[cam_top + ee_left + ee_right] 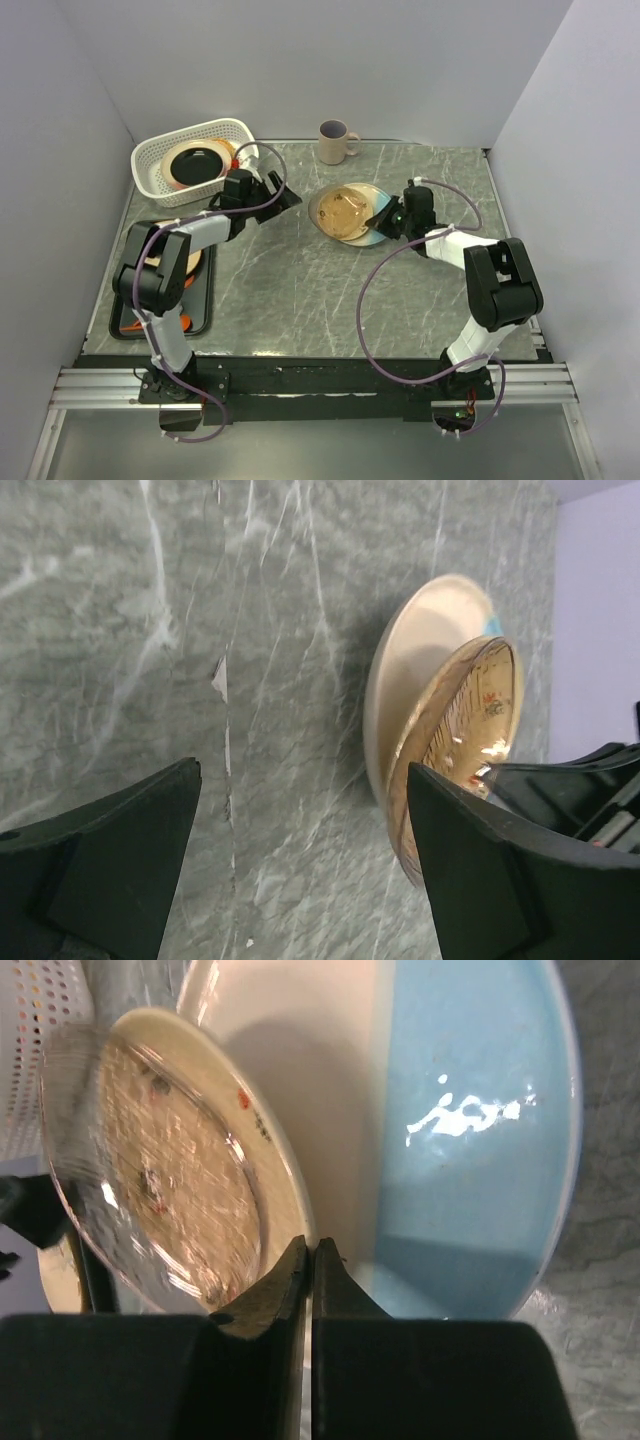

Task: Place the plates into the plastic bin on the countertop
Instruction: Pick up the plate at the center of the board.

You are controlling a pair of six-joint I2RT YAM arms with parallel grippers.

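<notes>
A tan plate (343,211) lies on a cream and pale-blue plate (371,238) in the middle of the countertop (300,290). My right gripper (382,216) is shut on the tan plate's right rim. In the right wrist view the tan plate (170,1180) tilts up off the blue plate (480,1130), its edge pinched between the right gripper's (308,1245) jaws. My left gripper (283,197) hangs open just left of the plates, with nothing between the left gripper's (305,810) jaws. The white plastic bin (150,165) at the back left holds a dark plate (195,163) on others.
A beige mug (335,142) stands at the back, behind the plates. A flat black tray (200,305) lies at the left front with an orange plate (133,323) on it, mostly hidden by my left arm. White walls close in the back and both sides.
</notes>
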